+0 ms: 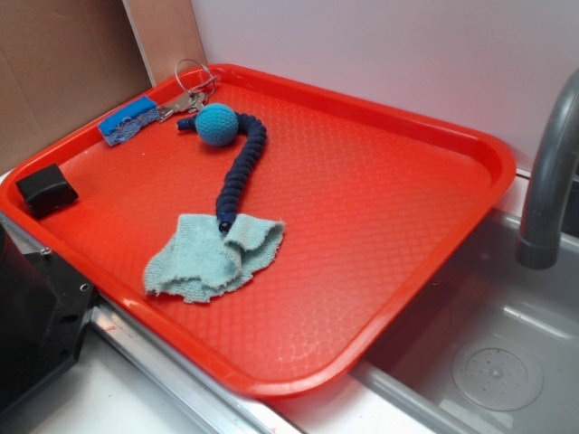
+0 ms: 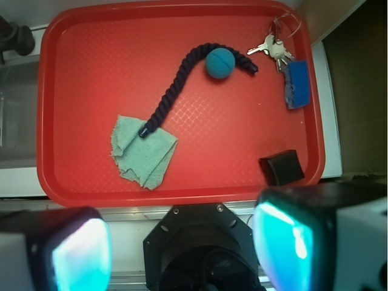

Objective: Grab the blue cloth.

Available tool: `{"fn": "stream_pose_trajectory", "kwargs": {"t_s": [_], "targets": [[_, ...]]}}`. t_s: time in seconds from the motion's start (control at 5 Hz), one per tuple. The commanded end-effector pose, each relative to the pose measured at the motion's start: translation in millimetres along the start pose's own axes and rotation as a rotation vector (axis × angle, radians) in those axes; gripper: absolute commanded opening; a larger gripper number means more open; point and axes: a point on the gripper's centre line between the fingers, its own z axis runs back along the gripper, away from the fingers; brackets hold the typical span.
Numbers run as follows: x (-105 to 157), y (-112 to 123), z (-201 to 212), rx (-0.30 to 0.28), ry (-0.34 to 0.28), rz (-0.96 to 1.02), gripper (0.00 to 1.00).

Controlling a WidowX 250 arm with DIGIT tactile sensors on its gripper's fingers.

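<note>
The blue cloth (image 1: 213, 258) is a pale teal terry washcloth, crumpled flat on the red tray (image 1: 380, 208) near its front left. In the wrist view the cloth (image 2: 142, 150) lies at the tray's lower left. One end of a dark-navy twisted rope (image 2: 173, 91) rests on the cloth's upper edge. My gripper (image 2: 182, 248) is open and empty, high above the robot base, well short of the cloth; its glowing pads (image 2: 285, 242) stand wide apart. The gripper is not visible in the exterior view.
A teal ball against the rope, a key ring (image 1: 185, 95) and a small bright-blue sponge lie at the tray's far corner. A black block (image 1: 45, 190) sits at the left edge. A sink (image 1: 507, 362) and faucet (image 1: 552, 172) are right.
</note>
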Motion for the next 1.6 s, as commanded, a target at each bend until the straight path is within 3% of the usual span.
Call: {"fn": "stream_pose_trajectory", "kwargs": {"t_s": [0.0, 0.2, 0.6, 0.8, 1.0, 1.2, 1.4], "targets": [[0.0, 0.0, 0.0, 0.0, 0.0, 0.0, 1.0], [21.6, -29.6, -29.8, 0.038, 0.0, 0.002, 1.0], [52.8, -62.4, -92.4, 0.004, 0.044, -0.04, 1.0], [62.1, -65.8, -125.3, 0.013, 0.042, -0.032, 1.0], [63.7, -61.8, -170.4, -0.032, 0.019, -0.031, 1.0], [59.3, -60.8, -193.5, 0.009, 0.027, -0.042, 1.0], [50.8, -57.8, -212.5, 0.005, 0.078, 0.033, 1.0]]}}
